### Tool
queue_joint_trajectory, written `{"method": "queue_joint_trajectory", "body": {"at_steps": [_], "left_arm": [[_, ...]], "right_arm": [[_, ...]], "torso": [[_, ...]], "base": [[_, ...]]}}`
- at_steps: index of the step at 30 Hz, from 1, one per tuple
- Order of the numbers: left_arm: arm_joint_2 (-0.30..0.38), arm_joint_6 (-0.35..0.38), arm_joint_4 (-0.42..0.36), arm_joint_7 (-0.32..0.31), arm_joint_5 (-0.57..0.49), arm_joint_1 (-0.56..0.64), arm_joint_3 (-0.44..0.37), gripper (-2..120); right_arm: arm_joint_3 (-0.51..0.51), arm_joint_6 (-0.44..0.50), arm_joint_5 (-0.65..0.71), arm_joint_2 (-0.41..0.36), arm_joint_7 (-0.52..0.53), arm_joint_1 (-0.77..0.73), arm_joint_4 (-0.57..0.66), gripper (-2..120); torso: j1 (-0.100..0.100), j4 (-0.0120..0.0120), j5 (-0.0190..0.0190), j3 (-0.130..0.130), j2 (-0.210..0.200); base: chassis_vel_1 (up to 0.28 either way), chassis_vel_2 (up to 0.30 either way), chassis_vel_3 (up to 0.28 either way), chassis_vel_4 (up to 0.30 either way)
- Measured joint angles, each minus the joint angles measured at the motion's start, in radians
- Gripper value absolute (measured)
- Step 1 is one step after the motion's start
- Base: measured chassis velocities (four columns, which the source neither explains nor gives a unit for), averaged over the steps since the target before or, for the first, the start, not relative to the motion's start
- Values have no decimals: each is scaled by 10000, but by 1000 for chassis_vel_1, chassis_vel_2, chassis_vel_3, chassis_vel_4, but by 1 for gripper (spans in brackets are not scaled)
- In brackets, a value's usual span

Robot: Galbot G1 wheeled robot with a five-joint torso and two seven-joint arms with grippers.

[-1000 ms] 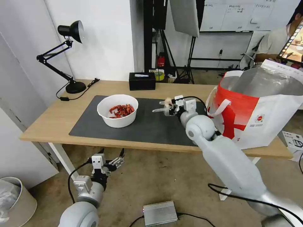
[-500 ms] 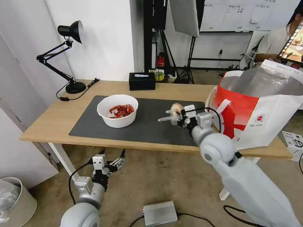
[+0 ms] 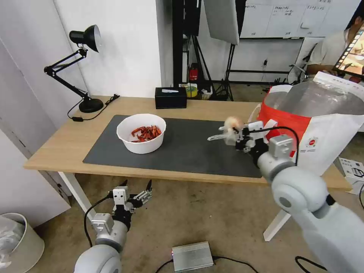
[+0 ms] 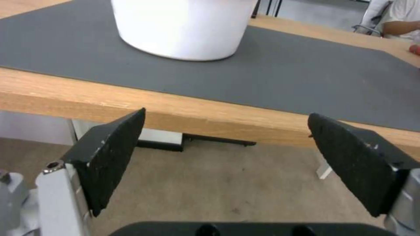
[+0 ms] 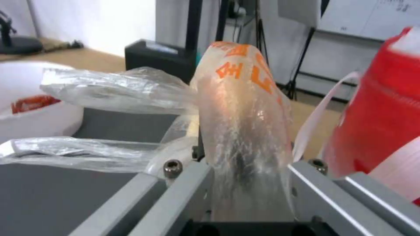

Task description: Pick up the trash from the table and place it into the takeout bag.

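The right gripper [image 3: 232, 133] is clenched on a knotted clear plastic bag with orange print [image 3: 228, 129], carried in the air above the right part of the large dark grey rectangular mat [image 3: 189, 146], just beside the large red-and-white insulated takeout bag with silver foil lining [image 3: 314, 125], which stands at the 3 o'clock end of the long light-wood table [image 3: 60, 146]. The right wrist view adds detail the head view lacks: the clear bag [image 5: 238, 108] is pinched between the two metal fingers [image 5: 315, 193], its twisted tails trailing sideways, with a white strap handle [image 5: 321, 113] of the takeout bag near it. The left gripper [image 3: 135, 192] hangs released below the table's near edge, at about 7 o'clock from the mat. The left wrist view shows its two black pads [image 4: 115, 154] spread wide apart with nothing between them, facing the table edge [image 4: 210, 119] and the side of the white round bowl [image 4: 181, 28]. From the head view that bowl [image 3: 141, 132] holds red scraps and sits on the left part of the mat. A black rectangular tissue box [image 3: 171, 97] stands at the 12 o'clock edge, and a black articulated desk lamp [image 3: 81, 68] at the 10 o'clock corner. A white round waste bin [image 3: 19, 242] stands on the beige floor at lower left, and a grey metal box [image 3: 192, 256] with cables lies on the floor near the robot.
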Motion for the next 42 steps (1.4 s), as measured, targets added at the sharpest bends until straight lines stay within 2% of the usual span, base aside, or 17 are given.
{"method": "queue_joint_trajectory", "body": {"at_steps": [6, 10, 14, 19, 31, 33, 34, 39, 42], "left_arm": [[-6, 0, -29, 2, 4, 21, -22, 100], [-28, 0, -43, 3, 11, 70, -46, 100], [-54, -7, -19, 3, 19, 64, -40, 100], [-80, -13, 41, 4, 24, 30, -15, 100], [-111, -24, 212, 6, -8, -90, 93, 100], [-114, -24, 231, 6, -9, -106, 115, 100], [-127, -26, 273, 6, -11, -128, 171, 100], [-140, -35, 325, 6, -11, -133, 216, 100], [-141, -49, 359, 7, -8, -131, 237, 100]], "right_arm": [[347, 1125, -336, 7, -197, -347, 0, 2], [492, 2592, -1312, 192, -201, -564, -233, 2], [604, 3172, -2047, 361, -64, -657, -339, 1], [801, 3481, -2619, 424, 63, -701, -414, 1], [2123, 3853, -3561, 200, 210, -612, -765, 1], [2218, 3856, -3469, 174, 286, -587, -806, 1], [2400, 3749, -2887, 118, 593, -553, -858, 1], [2613, 3611, -2212, 99, 928, -504, -1080, 1], [2710, 3392, -1320, 109, 1283, -312, -1286, 1]], "torso": [[0, 0, 0, 0, 0], [1, 0, 0, 0, 0], [0, 1, -1, 0, 0], [1, 1, 0, 1, -1], [1, 1, 0, 0, -1], [1, 1, 0, 1, -1], [1, 1, 0, 1, -2], [1, 0, 0, 0, -2], [1, 0, 1, 1, -2]], "base": [[0, 0, 0, 0], [0, 0, 0, 0], [0, 0, 0, 0], [0, 0, 0, 0], [0, 0, 0, 0], [0, 0, 0, 0], [0, 0, 0, 0], [0, 0, 0, 0], [0, 0, 0, 0]]}}
